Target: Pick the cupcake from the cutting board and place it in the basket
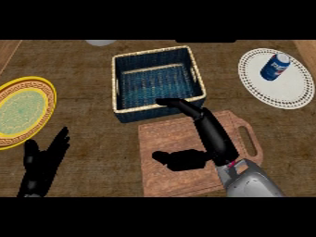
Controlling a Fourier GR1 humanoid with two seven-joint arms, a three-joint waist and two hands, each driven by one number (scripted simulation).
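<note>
The wooden cutting board [164, 139] with a handle slot lies at lower centre-right. Behind it stands the blue woven basket [194, 69] with a tan rim; nothing shows inside it. My right hand [211, 134] stretches across the board. Its fingers [177, 104] reach straight to the basket's near rim, and its thumb [174, 159] is spread out to the left over the board. Only a bit of the pink cupcake shows on the board, at my right wrist, and none in the basket, and whatever lies under the hand is hidden. My left hand [42, 164] rests open at lower left, fingers up.
A yellow patterned plate [16, 113] lies at the left edge. At the upper right, a white lacy plate [293, 90] carries a blue can [275, 67]. A pale grey object [100, 42] peeks in at the top edge.
</note>
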